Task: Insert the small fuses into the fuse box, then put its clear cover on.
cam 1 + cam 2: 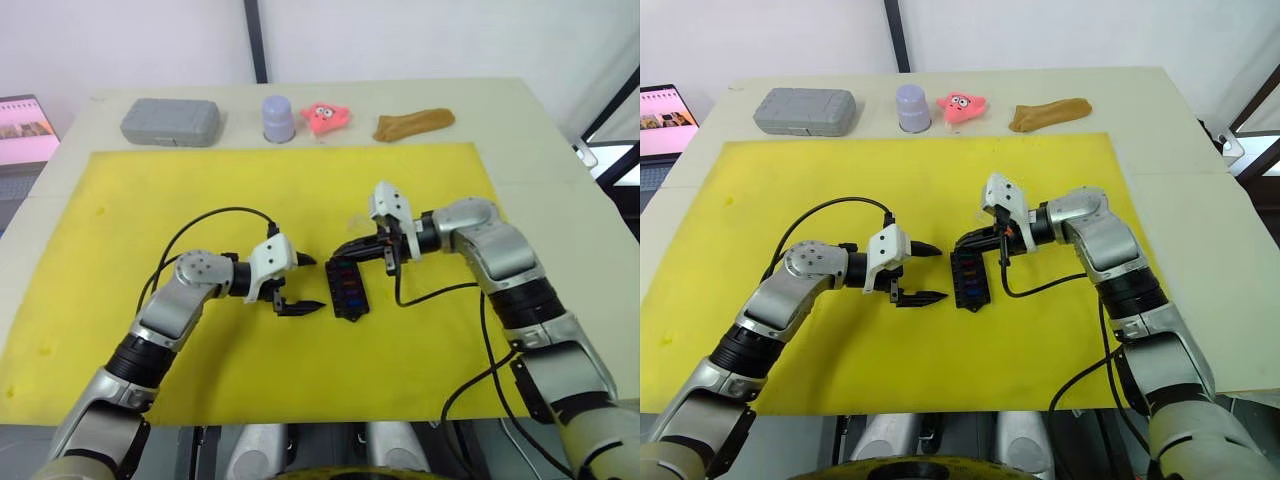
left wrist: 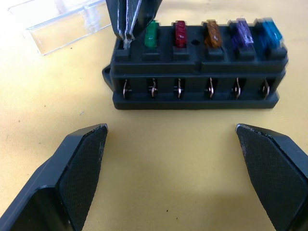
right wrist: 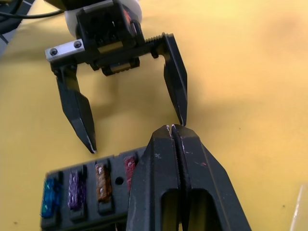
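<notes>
The black fuse box point(image 1: 347, 290) lies on the yellow mat point(image 1: 250, 190) between my two grippers. Small fuses stand in its top slots: green point(image 2: 151, 36), red point(image 2: 179, 33), orange point(image 2: 212, 33), purple point(image 2: 242, 33) and teal point(image 2: 269, 33). My right gripper point(image 1: 336, 261) is shut, its tips pressed down on a pale grey fuse point(image 2: 126, 44) in the end slot. My left gripper point(image 1: 317, 283) is open beside the box's long side, a short gap away, holding nothing. The clear cover point(image 2: 62, 24) lies on the mat just beyond the box.
Along the table's far edge stand a grey case point(image 1: 170, 121), a lavender cup point(image 1: 278, 118), a pink toy point(image 1: 325, 116) and a brown lump point(image 1: 413, 123). A laptop point(image 1: 25, 130) sits off the table's far left. Black cables loop over the mat by both arms.
</notes>
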`<state>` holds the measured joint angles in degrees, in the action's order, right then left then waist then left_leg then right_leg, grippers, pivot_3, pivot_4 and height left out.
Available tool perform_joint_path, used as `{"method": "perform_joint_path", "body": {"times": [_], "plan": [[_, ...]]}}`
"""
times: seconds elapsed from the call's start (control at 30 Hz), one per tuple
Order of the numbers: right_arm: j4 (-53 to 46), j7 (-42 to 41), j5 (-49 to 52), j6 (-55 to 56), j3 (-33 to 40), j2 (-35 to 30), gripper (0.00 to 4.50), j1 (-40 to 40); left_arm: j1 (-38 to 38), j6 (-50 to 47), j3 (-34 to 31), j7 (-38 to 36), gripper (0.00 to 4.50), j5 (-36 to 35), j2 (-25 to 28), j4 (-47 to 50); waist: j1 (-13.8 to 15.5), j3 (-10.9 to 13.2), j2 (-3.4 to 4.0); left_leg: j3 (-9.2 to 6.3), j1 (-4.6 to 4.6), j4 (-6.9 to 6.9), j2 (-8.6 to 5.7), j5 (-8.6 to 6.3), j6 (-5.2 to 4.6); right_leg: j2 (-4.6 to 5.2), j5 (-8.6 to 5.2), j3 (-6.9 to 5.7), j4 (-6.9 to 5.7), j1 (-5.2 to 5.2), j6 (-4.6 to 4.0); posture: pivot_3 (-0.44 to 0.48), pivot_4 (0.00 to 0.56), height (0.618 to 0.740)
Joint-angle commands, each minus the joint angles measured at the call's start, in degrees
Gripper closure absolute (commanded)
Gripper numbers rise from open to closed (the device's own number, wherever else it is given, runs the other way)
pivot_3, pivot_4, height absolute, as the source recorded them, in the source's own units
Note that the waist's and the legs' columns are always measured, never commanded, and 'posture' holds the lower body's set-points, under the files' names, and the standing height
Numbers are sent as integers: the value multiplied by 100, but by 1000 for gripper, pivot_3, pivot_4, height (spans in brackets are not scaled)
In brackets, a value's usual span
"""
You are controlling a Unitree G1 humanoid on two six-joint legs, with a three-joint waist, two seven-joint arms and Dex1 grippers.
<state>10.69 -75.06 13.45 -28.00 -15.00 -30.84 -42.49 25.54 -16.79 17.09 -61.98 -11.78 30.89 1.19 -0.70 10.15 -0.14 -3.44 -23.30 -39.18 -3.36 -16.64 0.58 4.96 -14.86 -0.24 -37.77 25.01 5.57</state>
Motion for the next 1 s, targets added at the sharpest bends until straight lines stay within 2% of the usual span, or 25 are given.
{"method": "perform_joint_path", "body": {"times": [0.03, 0.3, 0.7, 1.0], "plan": [[310, 30, -234, 201, -183, -20, 4456, 86, 62, 19, -106, -23, 0, -33, 37, 221, 0, -1, 1, 0, 3, 0, 0, 0, 0, 0, 0, 0, 0, -2, 0, 0, 150, 731], [336, -54, -227, -252, -324, -103, 4456, 47, 28, 8, -69, -36, 0, -9, 60, 293, 12, -2, 0, -1, 12, 0, 0, 0, 0, 1, 0, 0, 0, -14, 0, 0, 150, 731], [-428, -127, 610, -1347, 235, -145, 4456, -355, -99, -51, -138, -175, 0, -184, 90, 481, 9, -2, 1, -1, 11, 0, 0, -1, -1, 2, 0, 0, 0, -12, 0, 0, 150, 731], [-663, -86, 236, -586, 32, -488, 4456, -555, -108, -61, -190, -178, 0, -224, 151, 477, 6, -2, 1, -1, 9, 1, 0, -1, -2, 2, 0, 0, 1, -10, 0, 0, 150, 731]]}}
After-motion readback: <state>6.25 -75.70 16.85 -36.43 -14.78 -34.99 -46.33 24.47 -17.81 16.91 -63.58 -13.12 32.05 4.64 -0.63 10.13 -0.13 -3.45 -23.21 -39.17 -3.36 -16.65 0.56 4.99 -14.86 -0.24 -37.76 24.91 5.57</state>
